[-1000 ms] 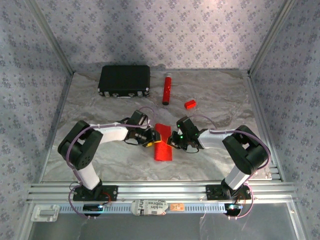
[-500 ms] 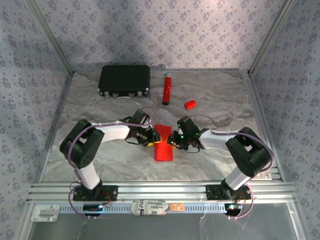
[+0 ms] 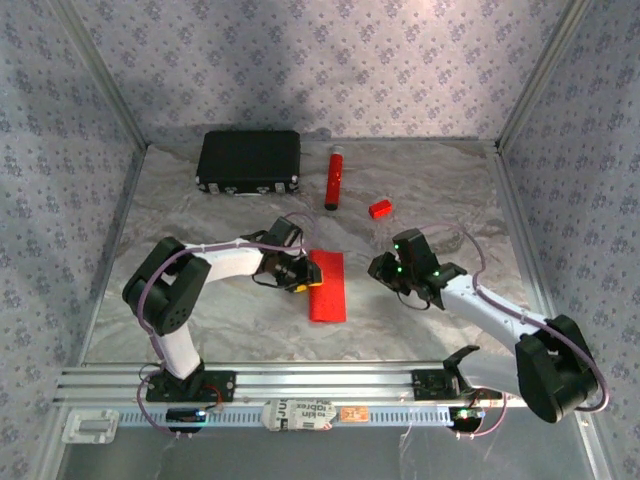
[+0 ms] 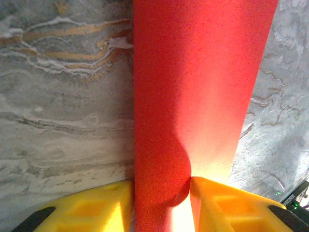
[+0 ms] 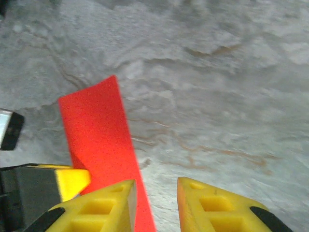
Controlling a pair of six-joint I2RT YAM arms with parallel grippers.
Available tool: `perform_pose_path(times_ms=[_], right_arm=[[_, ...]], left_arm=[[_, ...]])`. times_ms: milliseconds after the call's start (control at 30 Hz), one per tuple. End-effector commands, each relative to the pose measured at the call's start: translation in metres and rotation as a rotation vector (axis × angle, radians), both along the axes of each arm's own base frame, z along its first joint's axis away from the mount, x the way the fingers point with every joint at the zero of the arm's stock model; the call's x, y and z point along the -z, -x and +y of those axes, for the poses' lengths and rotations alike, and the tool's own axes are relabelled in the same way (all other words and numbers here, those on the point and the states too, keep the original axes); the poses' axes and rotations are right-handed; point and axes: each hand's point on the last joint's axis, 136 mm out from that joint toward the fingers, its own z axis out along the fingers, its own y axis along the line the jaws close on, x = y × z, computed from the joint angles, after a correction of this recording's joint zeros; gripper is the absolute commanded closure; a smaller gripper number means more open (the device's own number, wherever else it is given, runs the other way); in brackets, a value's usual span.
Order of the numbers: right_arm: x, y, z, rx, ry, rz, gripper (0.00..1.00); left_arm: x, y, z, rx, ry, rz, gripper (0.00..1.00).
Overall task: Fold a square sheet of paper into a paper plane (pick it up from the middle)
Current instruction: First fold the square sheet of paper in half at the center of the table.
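The square sheet of paper (image 3: 327, 285) lies on the marble table, folded into a long red rectangle; no paper plane shape shows. My left gripper (image 3: 300, 279) is at its left edge. In the left wrist view the paper (image 4: 193, 72) runs between the yellow fingers (image 4: 96, 210), and a raised fold of it is pinched between them. My right gripper (image 3: 385, 270) hangs apart from the sheet's right side. Its fingers (image 5: 96, 210) stand open over bare table, with the paper (image 5: 96, 135) just to their left.
A black case (image 3: 249, 160) sits at the back left. A red tube (image 3: 333, 178) lies beside it and a tiny red block (image 3: 379, 208) is further right. Patterned walls and metal posts close in the table, with a rail (image 3: 320, 382) along the front.
My right gripper opened, left the paper's right edge and drew back to the right as its arm stretched out. The left gripper stayed at the paper's left edge.
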Motion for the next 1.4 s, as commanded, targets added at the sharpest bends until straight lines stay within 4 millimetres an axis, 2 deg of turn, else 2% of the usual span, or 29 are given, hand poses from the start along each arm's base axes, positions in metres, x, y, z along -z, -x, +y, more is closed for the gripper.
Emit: perform_pose_path(times_ms=[0, 300, 633, 900, 1367], right_arm=[[0.009, 0.010, -0.014, 0.041, 0.032, 0.035, 0.70], [0.009, 0.016, -0.017, 0.042, 0.029, 0.029, 0.70], [0.012, 0.018, -0.017, 0.044, 0.020, 0.037, 0.69], [0.013, 0.019, -0.015, 0.035, 0.011, 0.038, 0.69], [0.013, 0.021, -0.013, 0.022, 0.005, 0.047, 0.68]], left_arm=[[0.029, 0.011, 0.025, -0.001, -0.164, 0.052, 0.63], [0.031, 0.010, 0.030, -0.003, -0.210, 0.048, 0.68], [0.026, 0.007, 0.031, -0.010, -0.210, 0.027, 0.68], [0.017, 0.002, 0.039, -0.021, -0.247, -0.021, 0.61], [0.031, 0.002, 0.040, -0.038, -0.278, 0.020, 0.63]])
